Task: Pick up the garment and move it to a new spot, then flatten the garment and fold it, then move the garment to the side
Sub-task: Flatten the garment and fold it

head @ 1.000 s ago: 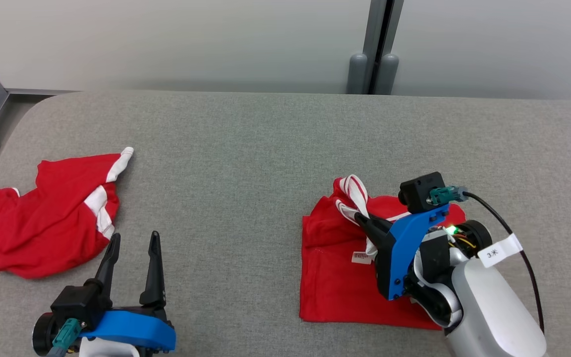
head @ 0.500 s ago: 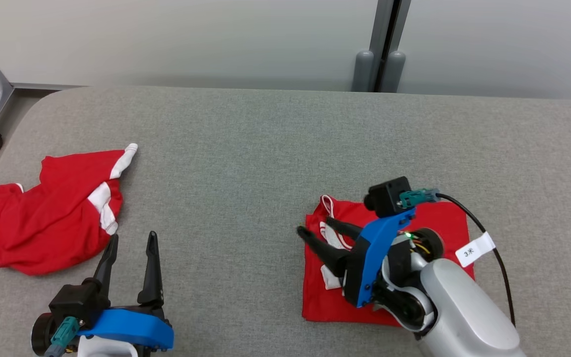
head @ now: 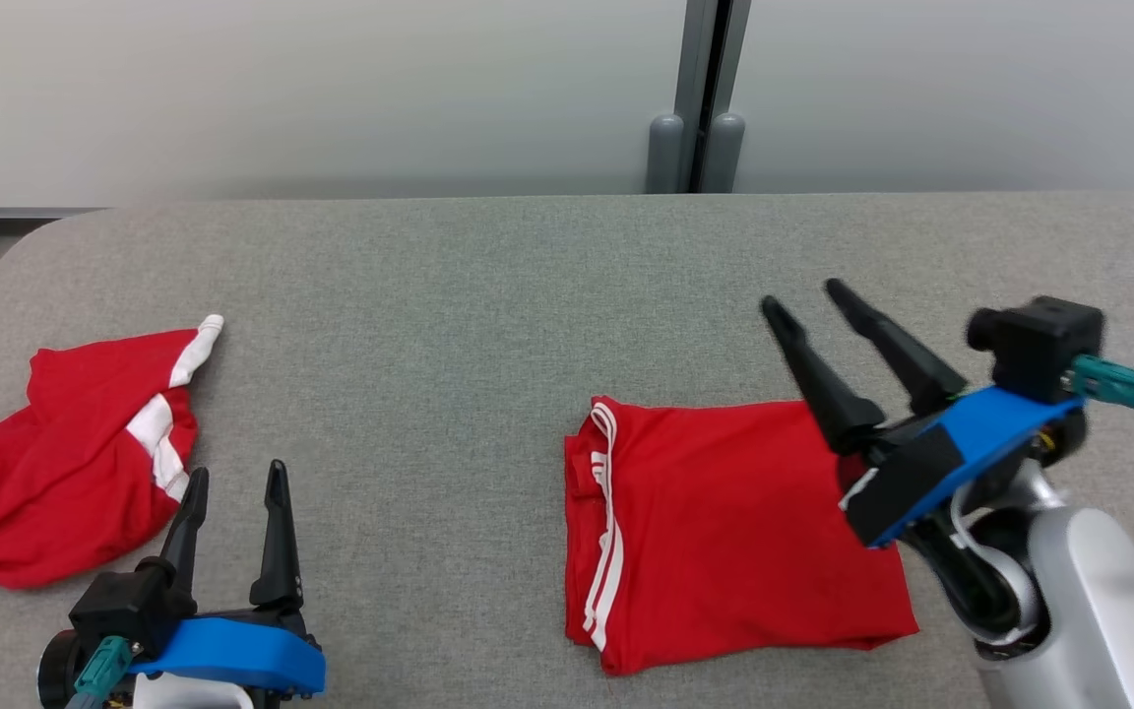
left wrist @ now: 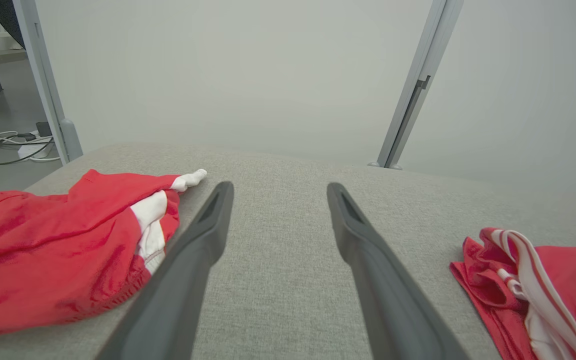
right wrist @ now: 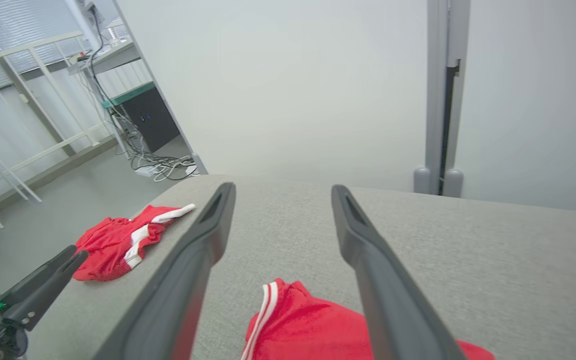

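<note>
One folded red garment [head: 734,532] lies just left of right gripper [head: 801,294], the nearer arm, fingers [head: 816,379] spread wide, empty.

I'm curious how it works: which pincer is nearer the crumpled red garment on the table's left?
Left. The left pincer sits open just beside the crumpled red garment. The right pincer is far across the table, by the folded red garment.
</note>
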